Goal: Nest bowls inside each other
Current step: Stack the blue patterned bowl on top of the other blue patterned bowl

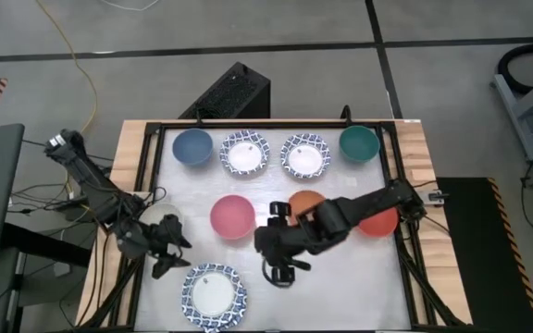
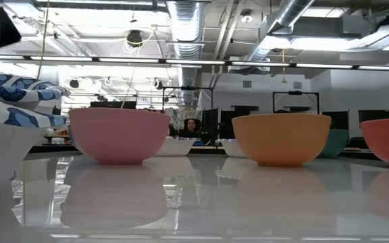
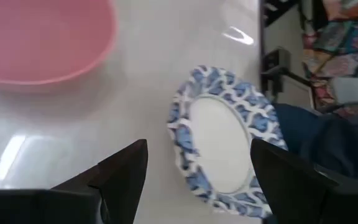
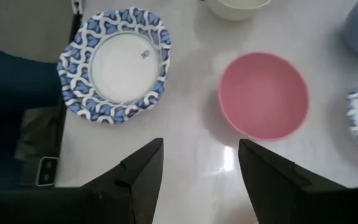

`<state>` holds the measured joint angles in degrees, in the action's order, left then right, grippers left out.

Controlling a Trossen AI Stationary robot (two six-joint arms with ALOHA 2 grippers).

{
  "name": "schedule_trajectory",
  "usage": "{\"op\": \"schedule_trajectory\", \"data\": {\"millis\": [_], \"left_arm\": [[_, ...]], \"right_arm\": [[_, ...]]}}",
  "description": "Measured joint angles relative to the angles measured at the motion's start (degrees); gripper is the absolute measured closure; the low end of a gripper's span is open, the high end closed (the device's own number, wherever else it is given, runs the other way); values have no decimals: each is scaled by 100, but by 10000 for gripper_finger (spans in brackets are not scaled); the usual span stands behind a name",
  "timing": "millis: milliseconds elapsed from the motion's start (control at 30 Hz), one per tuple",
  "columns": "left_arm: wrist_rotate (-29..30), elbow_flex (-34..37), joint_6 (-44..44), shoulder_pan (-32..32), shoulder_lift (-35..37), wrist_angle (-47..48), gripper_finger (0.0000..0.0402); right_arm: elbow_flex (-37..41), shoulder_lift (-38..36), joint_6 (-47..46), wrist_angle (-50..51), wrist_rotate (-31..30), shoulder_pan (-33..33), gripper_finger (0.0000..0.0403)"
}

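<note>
Patterned bowl (image 1: 214,296) sits at the near edge; both end effectors (image 1: 167,250) (image 1: 280,262) open, seemingly empty.

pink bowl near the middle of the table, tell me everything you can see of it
The pink bowl is a small round bowl, plain matte pink inside and out, looking like plastic. It stands upright and empty on the glossy white table, touching no other bowl. The orange bowl stands beside it. Both open grippers, left gripper and right gripper, are clear of it.
</note>
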<state>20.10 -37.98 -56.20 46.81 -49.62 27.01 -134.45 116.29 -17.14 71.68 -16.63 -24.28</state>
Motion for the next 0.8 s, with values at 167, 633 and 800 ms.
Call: {"op": "schedule_trajectory", "data": {"millis": [167, 633, 800], "left_arm": [[172, 7, -505, 271, -340, 44, 127], [-406, 7, -518, 310, -1355, -821, 127], [-429, 9, -500, 310, -1427, -817, 127]], "right_arm": [[0, 9, 2, 25, -285, -198, 175], [0, 17, -288, 215, -316, -103, 175], [0, 17, -300, 271, -316, -108, 175]]}}
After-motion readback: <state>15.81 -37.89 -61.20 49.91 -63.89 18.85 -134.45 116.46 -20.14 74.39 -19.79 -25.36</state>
